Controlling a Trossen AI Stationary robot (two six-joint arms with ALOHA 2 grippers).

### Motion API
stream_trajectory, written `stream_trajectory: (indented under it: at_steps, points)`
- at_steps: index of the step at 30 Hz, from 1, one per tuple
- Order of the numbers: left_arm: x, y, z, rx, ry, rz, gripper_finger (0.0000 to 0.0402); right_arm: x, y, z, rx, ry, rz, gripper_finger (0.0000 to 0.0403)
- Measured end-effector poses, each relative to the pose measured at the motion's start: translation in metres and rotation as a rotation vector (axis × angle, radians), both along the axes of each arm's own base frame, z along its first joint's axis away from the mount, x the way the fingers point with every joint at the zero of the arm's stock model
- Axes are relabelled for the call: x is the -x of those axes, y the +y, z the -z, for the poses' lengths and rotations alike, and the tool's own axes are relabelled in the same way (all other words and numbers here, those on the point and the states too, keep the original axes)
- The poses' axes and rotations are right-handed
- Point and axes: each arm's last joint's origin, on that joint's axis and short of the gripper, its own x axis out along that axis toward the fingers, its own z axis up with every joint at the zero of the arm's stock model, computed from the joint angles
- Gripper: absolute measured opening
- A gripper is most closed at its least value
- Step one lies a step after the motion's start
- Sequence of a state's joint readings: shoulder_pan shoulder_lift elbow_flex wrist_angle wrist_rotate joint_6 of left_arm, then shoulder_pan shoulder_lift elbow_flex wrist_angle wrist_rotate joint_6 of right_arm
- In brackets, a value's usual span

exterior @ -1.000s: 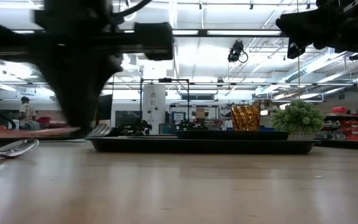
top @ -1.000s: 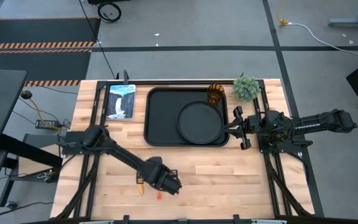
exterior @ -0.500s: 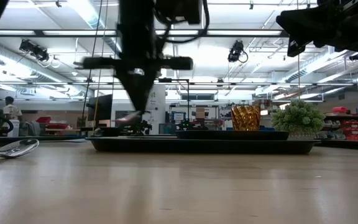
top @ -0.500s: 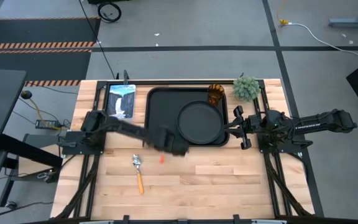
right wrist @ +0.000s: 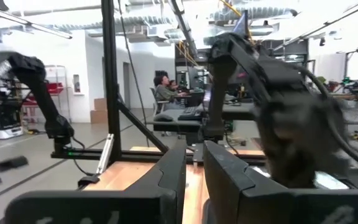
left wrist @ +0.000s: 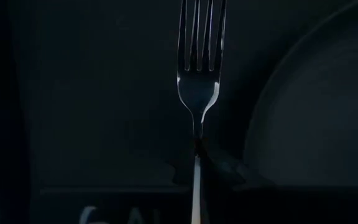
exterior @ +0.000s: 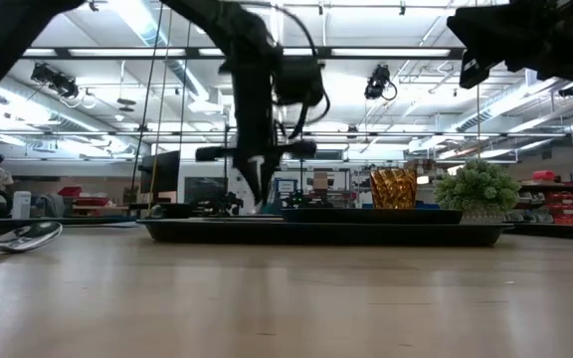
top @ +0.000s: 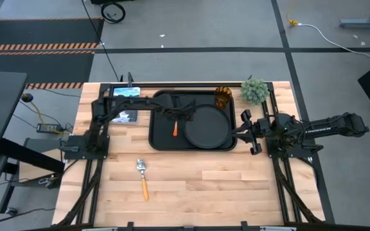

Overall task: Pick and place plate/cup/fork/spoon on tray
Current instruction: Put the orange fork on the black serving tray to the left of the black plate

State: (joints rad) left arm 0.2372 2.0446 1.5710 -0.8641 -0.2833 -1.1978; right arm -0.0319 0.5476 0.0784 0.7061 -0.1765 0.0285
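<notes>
The black tray [top: 162, 138] lies at the table's far middle. The round black plate [top: 207, 125] lies in its right half, and the amber cup [top: 222, 97] stands at its far right corner. My left gripper [top: 175, 114] is low over the tray, left of the plate, shut on the fork [top: 175, 129]. The fork's orange handle points to the near edge. The spoon [top: 142, 176] lies flat on the bare wood near the front. My right gripper [top: 244, 133] waits open and empty by the tray's right edge. My left gripper pinches the fork between its two fingers where the silver neck meets the handle [left wrist: 196, 148]. The fingers come from above, pointing down, and lie across the fork. The tines [left wrist: 201, 37] reach out over the tray floor beside the plate [left wrist: 316, 112]. Whether the fork touches the tray I cannot tell.
A small green plant [top: 254, 90] stands at the table's far right corner, beyond my right gripper. A picture card [top: 125, 106] lies left of the tray, under my left arm. Bare wood stretches along the near half of the table around the spoon.
My left gripper has carried the fork from the table's near edge, beside the spoon, up and toward the far edge. It has then come down over the tray, left of the plate. The fork has been lifted clear of the wood. The spoon has stayed where it was.
</notes>
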Motion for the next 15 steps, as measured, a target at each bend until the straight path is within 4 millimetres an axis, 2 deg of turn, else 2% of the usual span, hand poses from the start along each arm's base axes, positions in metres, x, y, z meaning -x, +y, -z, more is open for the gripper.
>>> stream_trajectory:
  at_steps: [4,11,15]
  points:
    - [0.000,0.007,0.019,0.071,0.027,-0.012,0.0018,0.000,0.000,-0.001,-0.002,-0.009,-0.018,0.0064]
    - [-0.003,-0.004,0.020,0.075,0.022,-0.025,0.0018,0.001,0.001,-0.002,0.001,-0.019,-0.032,0.0064]
    - [-0.003,-0.003,0.020,0.060,0.024,-0.030,0.0024,0.001,0.001,-0.002,-0.004,-0.022,-0.037,0.0064]
